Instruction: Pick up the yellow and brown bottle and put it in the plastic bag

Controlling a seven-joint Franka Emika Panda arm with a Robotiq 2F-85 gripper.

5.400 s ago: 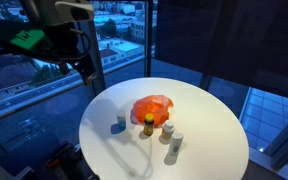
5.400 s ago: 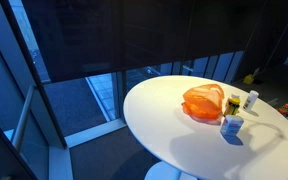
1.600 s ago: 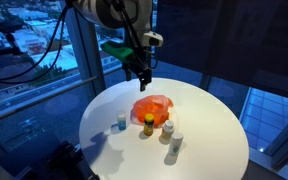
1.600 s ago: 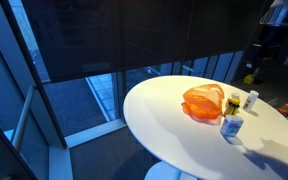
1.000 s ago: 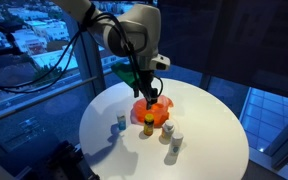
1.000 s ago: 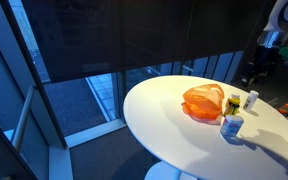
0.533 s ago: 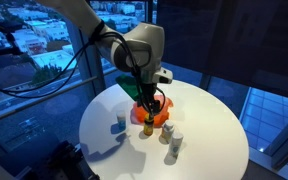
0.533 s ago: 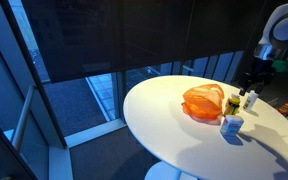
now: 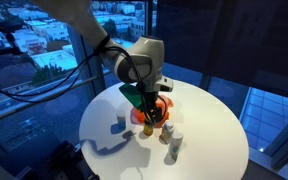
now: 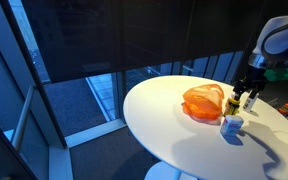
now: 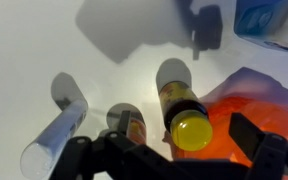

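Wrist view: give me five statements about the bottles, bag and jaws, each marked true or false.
The yellow-capped brown bottle stands upright on the white table. True.
The orange plastic bag lies right beside it. True.
The bottle is inside the bag. False: it stands outside it.
The jaws are shut on the bottle. False: they are open.
It is the only bottle there. False: a smaller bottle and a white bottle stand nearby.

I see my gripper (image 10: pixel 247 97) low over the round white table (image 10: pixel 174 135), right by the yellow bottle (image 10: pixel 233 103). The orange bag (image 10: pixel 203 102) lies just beside it, and a blue bottle (image 10: pixel 231 126) stands near.
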